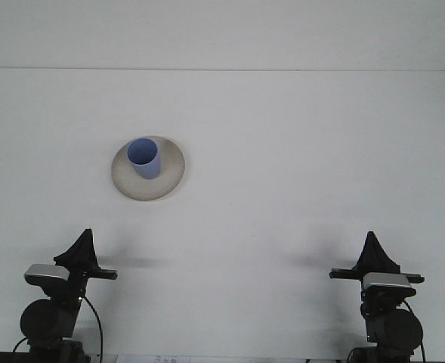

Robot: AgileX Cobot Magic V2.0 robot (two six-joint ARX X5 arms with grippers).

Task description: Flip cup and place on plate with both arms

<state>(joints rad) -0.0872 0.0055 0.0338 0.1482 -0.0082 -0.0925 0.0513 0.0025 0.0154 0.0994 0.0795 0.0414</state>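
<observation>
A blue cup (144, 158) stands upright, mouth up, on a round beige plate (171, 178) at the left middle of the white table. My left gripper (82, 240) sits low at the front left, well short of the plate, its black fingers meeting in a point. My right gripper (372, 243) sits low at the front right, far from the cup, fingers likewise together. Neither holds anything.
The white table (298, 166) runs back to a far edge against a white wall. Only the plate and cup stand on it.
</observation>
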